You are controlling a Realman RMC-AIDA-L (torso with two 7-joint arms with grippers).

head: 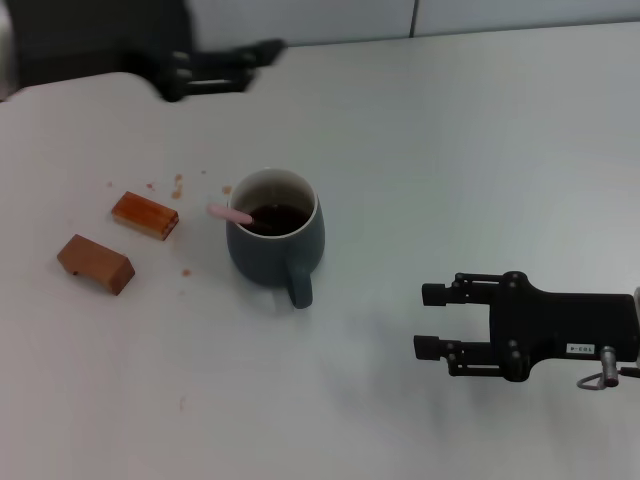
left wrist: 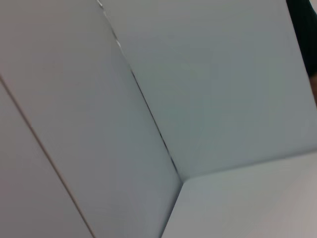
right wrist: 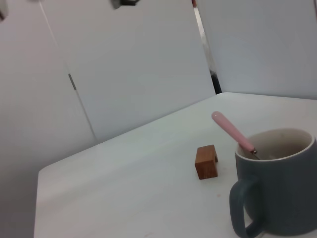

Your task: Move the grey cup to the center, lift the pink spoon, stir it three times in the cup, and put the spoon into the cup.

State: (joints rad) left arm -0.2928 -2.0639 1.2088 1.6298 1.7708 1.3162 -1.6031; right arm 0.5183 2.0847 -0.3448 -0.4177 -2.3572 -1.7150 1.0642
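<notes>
Fingers (head: 432,294) of the right gripper (head: 432,320) spread wide, holding nothing, tips pointing toward the robot's left side. Positioned low over the white desk (head: 450,150), at the robot's right, well apart from the grey cup (head: 274,240). Black body of this gripper reaching to the right edge of the head view, with a small white label and a metal ring on it.

Left gripper (head: 262,50) moving quickly far back at the left, near the far edge of the desk, dark and stretched toward the right. Cannot tell if open or closed.

Grey cup upright near the middle of the desk, handle turned toward the robot, dark brown liquid inside. Pink spoon (head: 231,213) resting in the cup, metal end down in the liquid, pink handle leaning on the rim and sticking out over the robot's left side of the cup. Same cup (right wrist: 277,186) and spoon (right wrist: 232,131) visible in the right wrist view.

Two brown blocks (head: 145,215) (head: 95,263) lying on the desk to the left of the cup, not touching each other. Some small brown crumbs (head: 178,185) scattered between blocks and cup.

Left wrist view: only pale walls (left wrist: 198,89) and a corner.
</notes>
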